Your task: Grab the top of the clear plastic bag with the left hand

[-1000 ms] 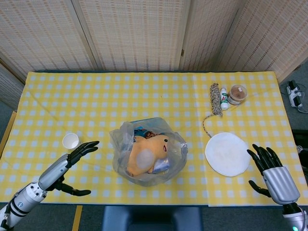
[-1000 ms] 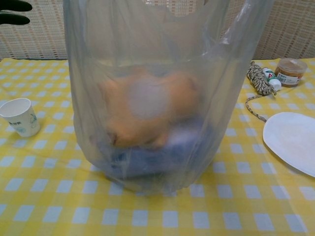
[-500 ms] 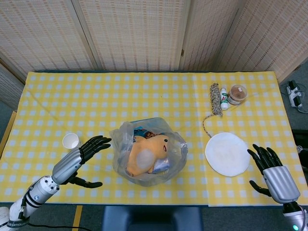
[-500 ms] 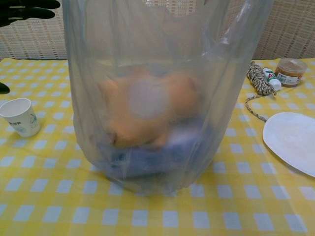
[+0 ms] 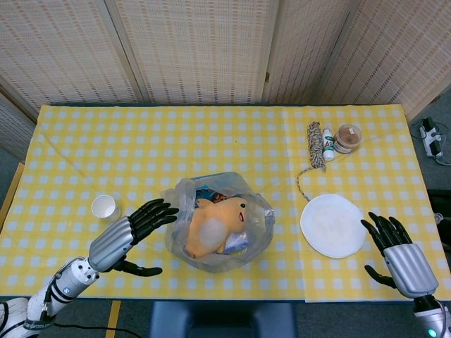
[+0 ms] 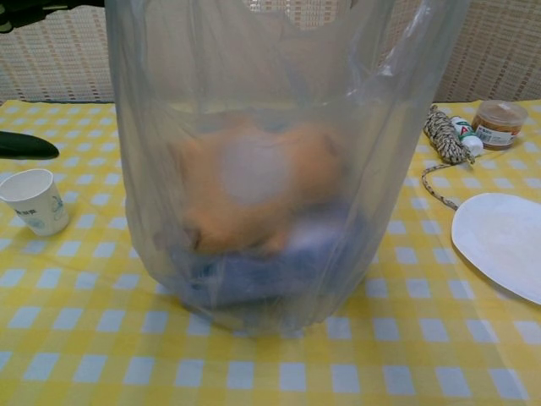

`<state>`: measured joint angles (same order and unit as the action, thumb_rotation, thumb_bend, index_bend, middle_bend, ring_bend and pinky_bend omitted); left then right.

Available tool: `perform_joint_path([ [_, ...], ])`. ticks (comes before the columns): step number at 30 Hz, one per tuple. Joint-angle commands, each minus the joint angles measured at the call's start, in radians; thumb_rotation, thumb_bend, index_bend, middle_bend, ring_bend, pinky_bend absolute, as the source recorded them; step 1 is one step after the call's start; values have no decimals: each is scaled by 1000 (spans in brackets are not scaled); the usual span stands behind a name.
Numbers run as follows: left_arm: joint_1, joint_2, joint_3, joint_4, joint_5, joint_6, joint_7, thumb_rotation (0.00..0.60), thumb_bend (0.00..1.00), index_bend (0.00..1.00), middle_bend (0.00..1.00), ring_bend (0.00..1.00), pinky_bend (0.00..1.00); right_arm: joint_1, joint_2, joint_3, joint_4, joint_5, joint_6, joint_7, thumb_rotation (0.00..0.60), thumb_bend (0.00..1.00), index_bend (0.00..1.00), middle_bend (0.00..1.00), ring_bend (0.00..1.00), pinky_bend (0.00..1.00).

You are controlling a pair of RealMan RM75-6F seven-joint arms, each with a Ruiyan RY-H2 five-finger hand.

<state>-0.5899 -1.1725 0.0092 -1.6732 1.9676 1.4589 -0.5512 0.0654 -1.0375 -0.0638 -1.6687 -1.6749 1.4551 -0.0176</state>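
Note:
The clear plastic bag stands upright at the table's front middle, with an orange plush toy and blue packets inside; in the chest view the bag fills most of the frame. My left hand hovers open just left of the bag, fingers spread toward its rim and apart from it; only dark fingertips show at the chest view's left edge. My right hand is open and empty at the front right, just right of the white plate.
A small paper cup stands left of my left hand. A white plate lies right of the bag. A rope bundle, a small bottle and a brown jar sit at the back right.
My left hand has moved right, from beside the paper cup to close by the bag's left side, still open. The right hand and the bag have stayed put.

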Motion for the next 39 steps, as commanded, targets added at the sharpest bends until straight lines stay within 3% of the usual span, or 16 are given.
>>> perform_joint_path([
  [1,-17,-10,-2,-10,-2,-20,8,600,63,118,112,37,0,-2,2,-1,-1,-4,5,5,600,266,0,0,0,0],
  [16,-110,-44,-37,-46,-70,-148,43,600,62,123,121,43,0,-1,6,-3,0,-7,2,13,600,266,0,0,0,0],
  [31,-267,-57,-70,-132,-172,-347,-156,600,62,128,123,45,0,12,7,-1,-3,11,-30,7,600,266,0,0,0,0],
  [39,-361,-66,-110,-148,-268,-477,-272,600,61,61,124,42,0,2,14,-1,-1,5,-7,27,600,266,0,0,0,0],
])
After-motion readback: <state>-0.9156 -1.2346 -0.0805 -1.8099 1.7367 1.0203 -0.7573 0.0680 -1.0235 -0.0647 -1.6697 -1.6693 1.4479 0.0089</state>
